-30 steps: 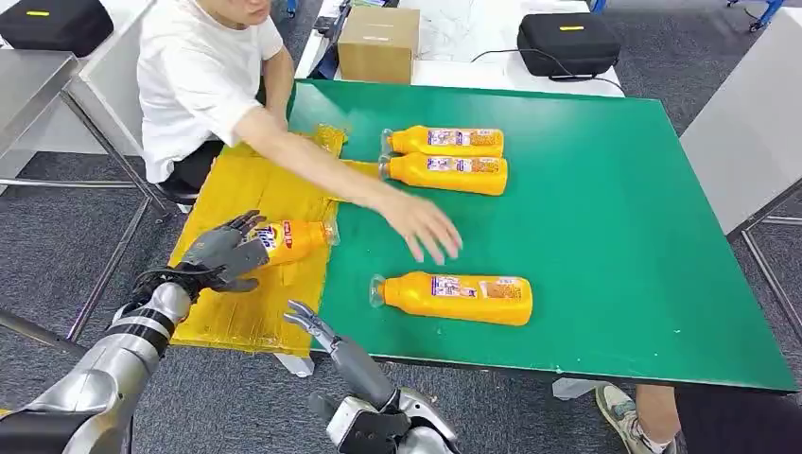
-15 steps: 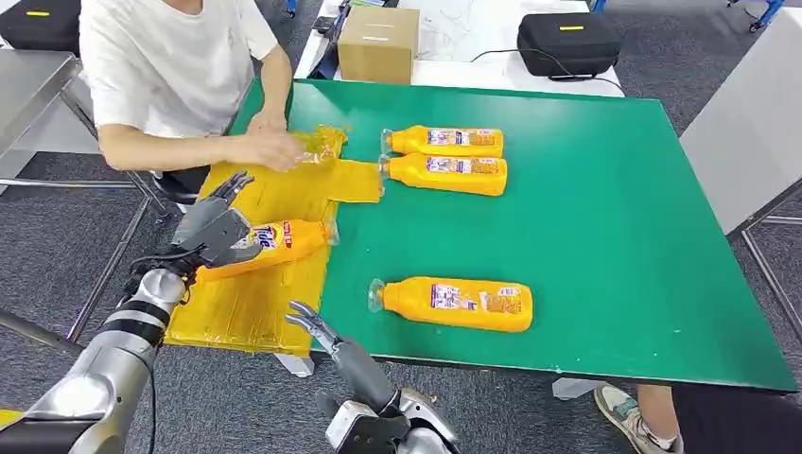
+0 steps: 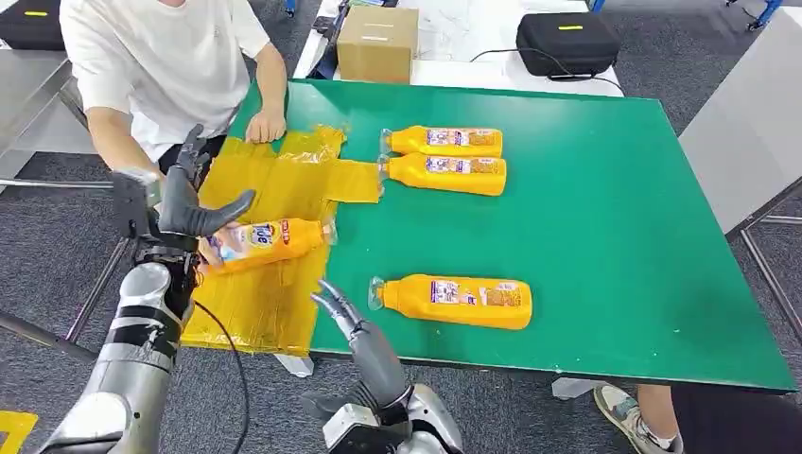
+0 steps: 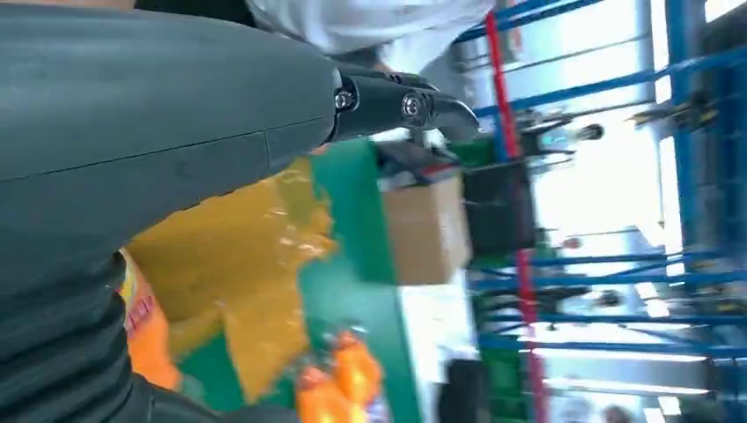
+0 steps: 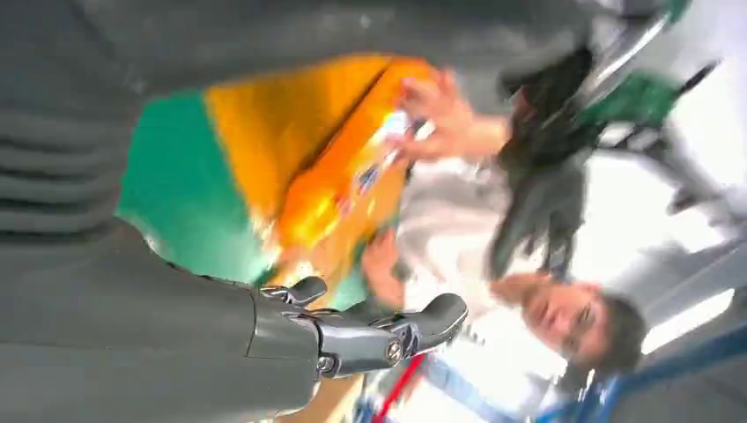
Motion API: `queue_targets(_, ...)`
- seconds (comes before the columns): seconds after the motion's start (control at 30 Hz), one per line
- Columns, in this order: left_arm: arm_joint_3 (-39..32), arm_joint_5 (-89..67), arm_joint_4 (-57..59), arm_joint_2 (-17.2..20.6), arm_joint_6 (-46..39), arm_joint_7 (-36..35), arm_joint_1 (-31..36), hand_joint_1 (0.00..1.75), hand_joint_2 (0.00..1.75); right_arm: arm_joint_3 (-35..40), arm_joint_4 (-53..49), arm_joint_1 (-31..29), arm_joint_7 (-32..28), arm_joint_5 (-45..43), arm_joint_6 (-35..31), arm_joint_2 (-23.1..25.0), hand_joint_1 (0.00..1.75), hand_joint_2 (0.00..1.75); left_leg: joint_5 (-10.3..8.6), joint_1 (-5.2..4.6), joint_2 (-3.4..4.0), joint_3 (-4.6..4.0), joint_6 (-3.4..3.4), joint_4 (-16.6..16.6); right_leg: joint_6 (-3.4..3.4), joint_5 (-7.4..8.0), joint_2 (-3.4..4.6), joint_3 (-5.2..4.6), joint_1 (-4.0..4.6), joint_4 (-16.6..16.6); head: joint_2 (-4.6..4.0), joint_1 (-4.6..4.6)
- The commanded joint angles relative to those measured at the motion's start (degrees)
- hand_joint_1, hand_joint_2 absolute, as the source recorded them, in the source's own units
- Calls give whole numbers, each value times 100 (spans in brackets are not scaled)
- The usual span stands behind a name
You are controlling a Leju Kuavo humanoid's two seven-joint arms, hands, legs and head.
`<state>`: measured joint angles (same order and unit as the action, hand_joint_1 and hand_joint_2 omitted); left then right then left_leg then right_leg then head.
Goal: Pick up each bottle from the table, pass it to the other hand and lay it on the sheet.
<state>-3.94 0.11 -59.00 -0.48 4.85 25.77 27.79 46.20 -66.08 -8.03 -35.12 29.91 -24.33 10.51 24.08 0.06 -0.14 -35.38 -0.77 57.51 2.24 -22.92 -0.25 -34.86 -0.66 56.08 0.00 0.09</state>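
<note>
Lower middle of the frame, the right hand (image 3: 338,309) hovers at the near edge of the green worktop (image 3: 605,236), fingers spread, holding nothing. Just right of it lies an orange bottle (image 3: 456,300) on its side, clear cap facing left. At left, the left hand (image 3: 194,203) is open above a bottle (image 3: 268,240), orange with a colourful label, lying on the yellow sheet (image 3: 274,208). Further back two more bottles (image 3: 444,159) lie side by side. A person (image 3: 165,66) sits upper left, one hand on the sheet's far edge. A cardboard box (image 3: 378,43) sits behind.
</note>
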Motion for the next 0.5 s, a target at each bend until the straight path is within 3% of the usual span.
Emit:
queue_targets(0.03, -219, 455, -2799, -735, -290, -33, -2031, 0, 175, -1955, -570, 181, 1599, 2254, -640, -1538, 0, 175, 8, -6, 2, 33, -5, -17, 3, -5, 2, 34, -6, -20, 0, -2)
queue_targets(0.2, 100, 496, -3590, -990, -719, 281, -2884, 0, 175, -3142, -514, 147, 1925, 2947, -232, -1751, 0, 175, 19, -14, 2, 23, -9, 0, 5, -11, 3, 28, -13, -15, 0, 2)
queue_targets(0.3, 273, 409, -3547, -991, -908, 275, -2942, 0, 175, -3296, -256, 52, 2036, 3115, 55, -1821, 0, 175, 22, -20, -7, 19, -14, 1, 1, -13, -7, 27, -16, -14, 0, 2)
queue_targets(0.37, 540, -29, -3647, -900, -931, 611, -3014, 0, 175, -3506, -233, 7, 1773, 2350, 409, -1712, 0, 175, 15, -25, -7, 7, -15, -2, 1, -6, -7, 12, -19, -14, 0, 0)
queue_targets(0.5, 926, -126, -3840, -848, -727, 575, -3068, 0, 175, -3345, 270, -257, 2085, 2791, 678, -1863, 0, 175, 25, -18, 1, 22, -12, 4, -3, -11, 1, 29, -10, -12, 0, -2)
